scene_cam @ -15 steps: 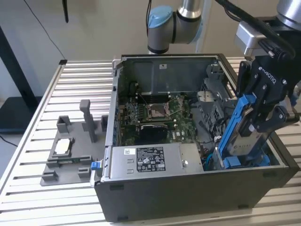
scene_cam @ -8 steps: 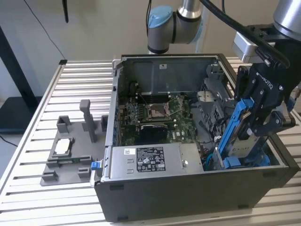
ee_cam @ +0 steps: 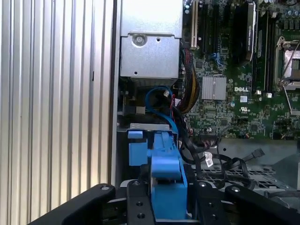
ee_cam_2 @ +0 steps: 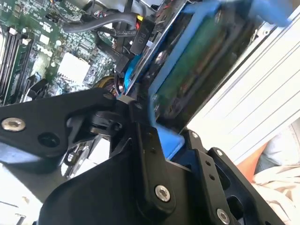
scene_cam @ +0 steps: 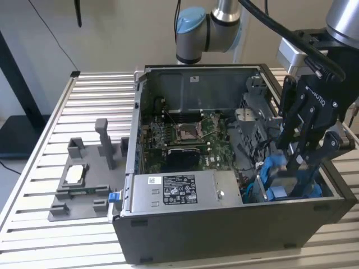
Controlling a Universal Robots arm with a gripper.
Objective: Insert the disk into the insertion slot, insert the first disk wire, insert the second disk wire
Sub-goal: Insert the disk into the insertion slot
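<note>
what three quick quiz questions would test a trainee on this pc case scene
1. True or false: the gripper is shut on the disk.
2. What colour frames the disk: A red, B blue, C yellow?
3. Fill in: the grey fixture sits toward the exterior view's ____ of the PC case.
Key: 1 false; 2 B; 3 left.
</note>
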